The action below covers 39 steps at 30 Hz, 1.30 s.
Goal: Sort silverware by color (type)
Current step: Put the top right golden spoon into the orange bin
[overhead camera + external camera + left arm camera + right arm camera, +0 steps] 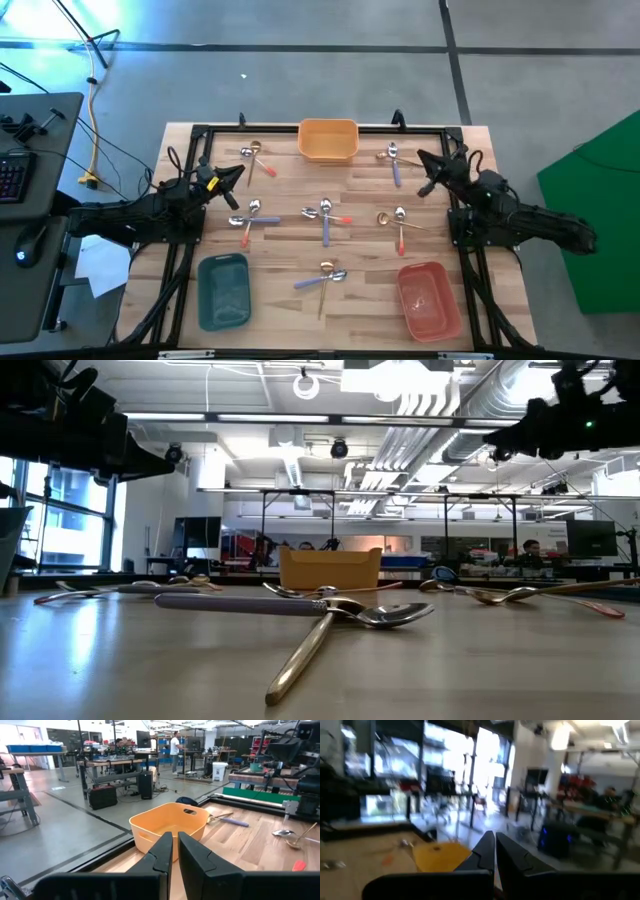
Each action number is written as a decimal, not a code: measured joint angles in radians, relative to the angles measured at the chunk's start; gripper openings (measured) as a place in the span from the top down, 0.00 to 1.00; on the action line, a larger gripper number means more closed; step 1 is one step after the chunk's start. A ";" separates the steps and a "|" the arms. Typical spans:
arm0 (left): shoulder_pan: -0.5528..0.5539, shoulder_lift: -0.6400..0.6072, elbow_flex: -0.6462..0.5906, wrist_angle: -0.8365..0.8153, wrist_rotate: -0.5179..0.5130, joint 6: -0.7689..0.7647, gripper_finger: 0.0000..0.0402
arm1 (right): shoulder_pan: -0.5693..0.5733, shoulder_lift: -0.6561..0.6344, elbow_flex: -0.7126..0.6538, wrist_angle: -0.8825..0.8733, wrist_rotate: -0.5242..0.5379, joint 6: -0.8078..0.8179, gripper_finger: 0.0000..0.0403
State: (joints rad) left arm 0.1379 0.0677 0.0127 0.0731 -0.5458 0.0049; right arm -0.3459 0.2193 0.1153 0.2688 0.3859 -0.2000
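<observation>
Left arm parked at tabletop side, right arm moving, nothing held. Left tool (238,172) at left-center of high view, aimed twd upper middle; fingers (162,851) nearly together w/ thin gap, empty. Right tool (424,158) at upper right, fingers together, empty. Looks like start, sorting not begun.

Spoons scattered in loose crossed clusters across the tabletop (290,205), none in trays: pair upper left (258,160), pair upper right (393,160), three clusters mid row (250,217) (325,216) (395,222), one lower center (325,280).

Trays ring the spread: orange tray (328,139) top center, teal tray (223,290) lower left, pink tray (429,297) lower right. Prob. one per color.

Obstacles: spoons overlap each other (gold over lavender handle in low view (330,622)), lie flat so hard pinch. Black frame rails along tabletop edges near arms. People bkgd only, far off.
</observation>
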 joint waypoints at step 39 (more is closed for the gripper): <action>0.000 0.000 0.000 0.006 0.144 0.011 0.95 | -0.584 1.350 0.768 -0.917 -0.413 -0.246 0.60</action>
State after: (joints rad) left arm 0.1379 0.0673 0.0125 0.0793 -0.4014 0.0158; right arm -0.9298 1.5695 0.8833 -0.6484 -0.0270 -0.4462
